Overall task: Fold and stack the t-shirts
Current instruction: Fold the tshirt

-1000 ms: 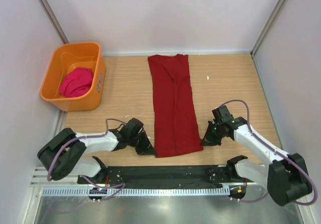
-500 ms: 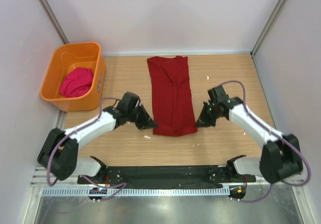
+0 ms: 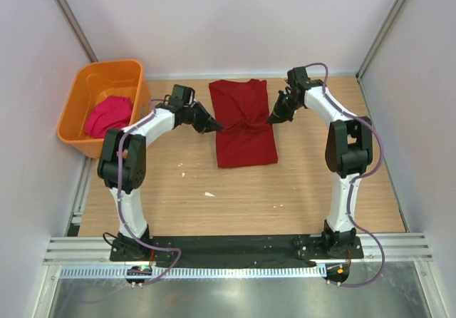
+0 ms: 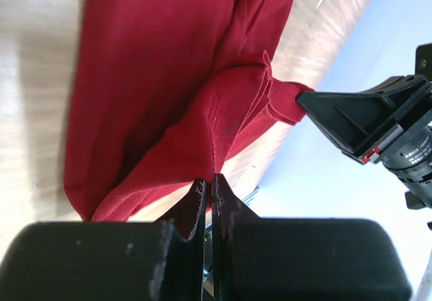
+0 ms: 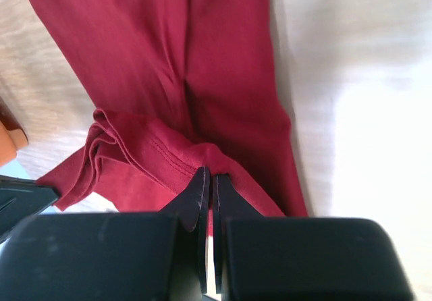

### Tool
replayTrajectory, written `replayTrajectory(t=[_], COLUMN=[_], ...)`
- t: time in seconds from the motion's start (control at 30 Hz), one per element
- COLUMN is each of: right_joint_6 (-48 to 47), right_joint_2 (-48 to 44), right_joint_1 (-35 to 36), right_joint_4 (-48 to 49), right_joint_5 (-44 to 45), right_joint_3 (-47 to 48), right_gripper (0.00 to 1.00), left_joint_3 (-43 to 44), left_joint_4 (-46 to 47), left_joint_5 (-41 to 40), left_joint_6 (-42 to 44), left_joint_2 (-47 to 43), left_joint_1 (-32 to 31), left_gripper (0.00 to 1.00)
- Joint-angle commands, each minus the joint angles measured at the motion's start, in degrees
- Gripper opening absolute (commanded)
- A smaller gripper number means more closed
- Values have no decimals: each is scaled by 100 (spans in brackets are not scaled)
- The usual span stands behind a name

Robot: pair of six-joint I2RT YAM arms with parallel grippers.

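Observation:
The dark crimson t-shirt (image 3: 244, 122) lies at the table's back middle, its near end folded up over the rest. My left gripper (image 3: 216, 127) is shut on the shirt's hem corner at the left edge, seen in the left wrist view (image 4: 208, 177). My right gripper (image 3: 271, 118) is shut on the hem corner at the right edge, seen in the right wrist view (image 5: 208, 173). Both hold the lifted hem above the shirt's middle. The magenta-pink t-shirt (image 3: 108, 115) lies bunched in the orange tub (image 3: 92, 142) at the back left.
White walls close in the back and both sides. A small white scrap (image 3: 209, 194) lies on the wood near the middle. The black base rail (image 3: 228, 247) runs along the near edge.
Both grippers have carried the shirt's near hem from the front of the table toward the back, folding the crimson shirt to about half its length.

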Motion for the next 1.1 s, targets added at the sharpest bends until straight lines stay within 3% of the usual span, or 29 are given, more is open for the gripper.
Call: replayTrajectory(t=[0.0, 0.2, 0.77, 1.07], right_joint_6=[-248, -265, -98, -37], right_joint_2=[337, 996, 1357, 1375], right_joint_1=[-70, -105, -246, -316], right_joint_4=[-235, -384, -182, -226], right_joint_5=[-257, -504, -468, -442], right_joint_3=[769, 1570, 1693, 1843], right_gripper=[1, 1, 1, 2], left_joint_3=[409, 708, 1385, 1649], left_joint_4=[-42, 2, -59, -121], left_joint_5=[349, 437, 824, 718], left_joint_6=[72, 46, 230, 239], left_joint_2=[256, 652, 1522, 1567], left_joint_1=[140, 255, 439, 475], left_gripper=[0, 0, 0, 0])
